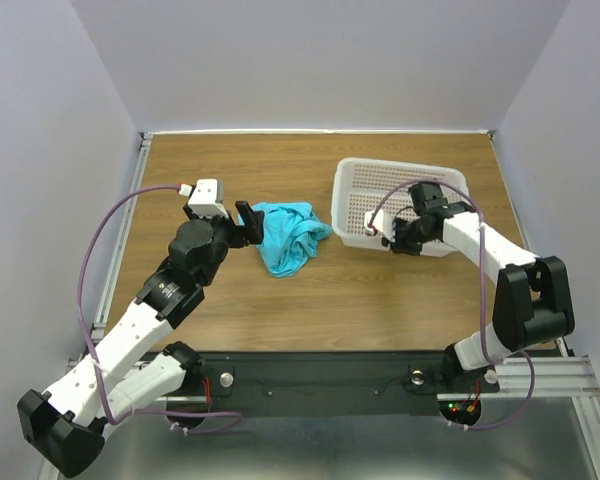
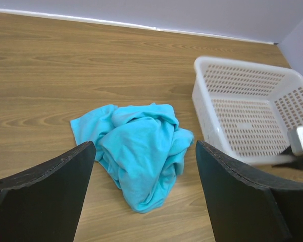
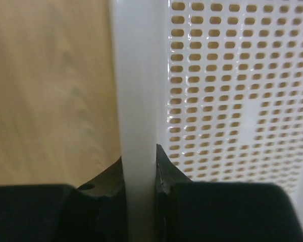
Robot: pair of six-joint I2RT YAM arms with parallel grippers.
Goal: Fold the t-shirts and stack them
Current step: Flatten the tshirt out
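Gently pinch an edge of the limp, light t-shirt (image 1: 288, 238) with your open left gripper (image 1: 250, 222); your right gripper (image 3: 140, 162) clamps the basket (image 1: 395, 162).

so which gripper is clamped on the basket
The right gripper, shut on the rim of the white basket; the left gripper stands open near the crumpled turquoise t-shirt.

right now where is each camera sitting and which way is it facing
Top external: above and behind the bases, looking down on the table; left arm and right arm show.
Left wrist: on the left arm, facing across the t-shirt toward the white basket; open left tool frames the view.
Right wrist: close against the white basket's wall; right tool shut on it.
Shared: both wrist views show the white basket and wooden table.
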